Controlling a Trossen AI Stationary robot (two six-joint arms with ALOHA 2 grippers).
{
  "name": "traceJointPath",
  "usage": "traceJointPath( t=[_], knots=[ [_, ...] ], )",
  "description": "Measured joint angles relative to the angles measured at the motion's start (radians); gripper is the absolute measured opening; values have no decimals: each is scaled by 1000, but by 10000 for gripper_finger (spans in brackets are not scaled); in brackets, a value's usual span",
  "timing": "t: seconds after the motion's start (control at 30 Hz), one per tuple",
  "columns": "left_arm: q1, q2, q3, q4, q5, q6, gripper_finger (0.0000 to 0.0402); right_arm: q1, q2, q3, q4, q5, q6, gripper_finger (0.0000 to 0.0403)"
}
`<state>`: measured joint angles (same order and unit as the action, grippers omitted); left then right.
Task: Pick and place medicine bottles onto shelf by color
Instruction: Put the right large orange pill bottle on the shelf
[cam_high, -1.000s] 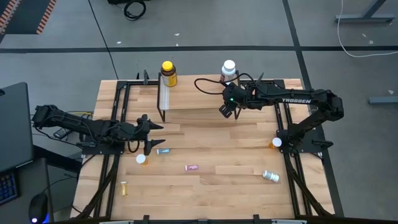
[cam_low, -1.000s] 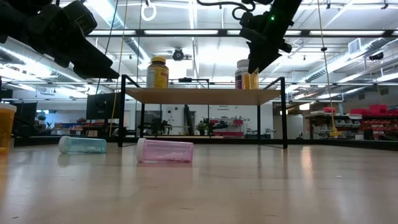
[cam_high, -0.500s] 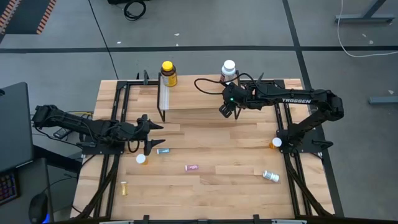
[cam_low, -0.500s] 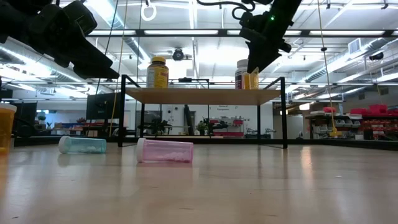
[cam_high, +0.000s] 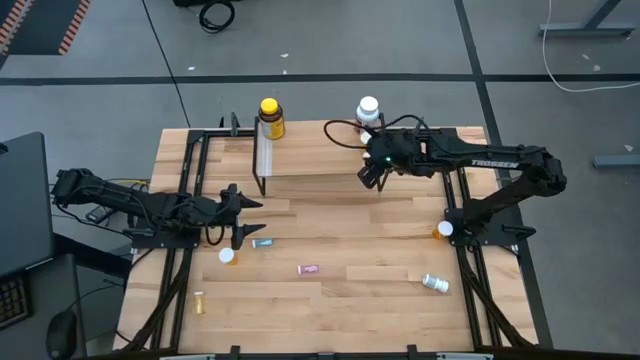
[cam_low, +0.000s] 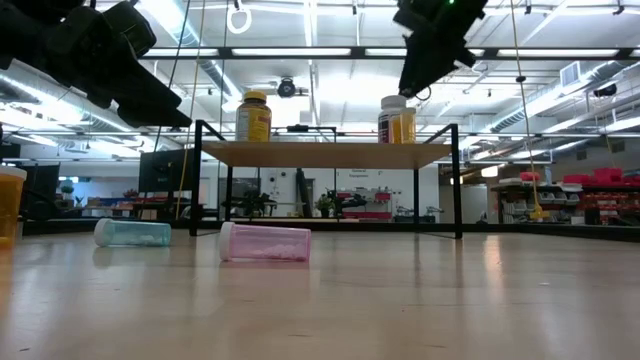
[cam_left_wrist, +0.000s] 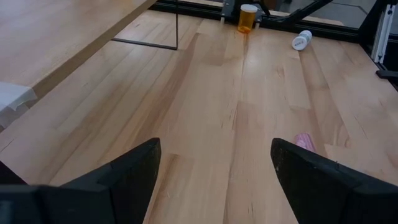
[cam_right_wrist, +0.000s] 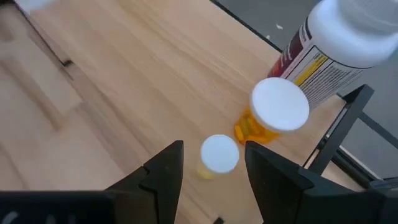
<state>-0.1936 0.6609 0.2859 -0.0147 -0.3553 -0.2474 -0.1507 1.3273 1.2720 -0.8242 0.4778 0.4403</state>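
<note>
Bare tabletop (cam_high: 340, 235) spreads below the shelf (cam_high: 320, 160); right gripper (cam_high: 372, 180) (jaws parted, empty) hovers over its end.

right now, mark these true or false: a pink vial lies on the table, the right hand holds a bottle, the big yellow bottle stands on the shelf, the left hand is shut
1. A pink vial lies on its side on the table. True.
2. The right hand holds a bottle. False: its fingers are apart, with nothing between them, above the shelf.
3. The big yellow bottle stands upright on the shelf. True.
4. The left hand is shut. False: its fingers are spread wide open.
</note>
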Motion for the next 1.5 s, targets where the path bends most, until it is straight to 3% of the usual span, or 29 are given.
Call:
traceJointPath(
  t=[0.33, 0.63, 0.83, 1.2, 1.5],
  knots=[
    [0, 0, 0, 0, 0, -4, 314, 148, 6, 1, 96, -105, 11, 207],
    [0, 0, 0, -8, 0, -32, 314, 270, 114, 1, 212, -106, 6, 246],
    [0, 0, 0, -22, 0, -62, 314, 323, 201, 1, 274, -115, -86, 247],
    [0, 0, 0, -24, 0, -89, 314, 374, 368, 1, 422, -304, -164, 245],
    [0, 0, 0, -21, 0, -113, 314, 421, 469, 1, 586, -356, -228, 245]
  ],
)
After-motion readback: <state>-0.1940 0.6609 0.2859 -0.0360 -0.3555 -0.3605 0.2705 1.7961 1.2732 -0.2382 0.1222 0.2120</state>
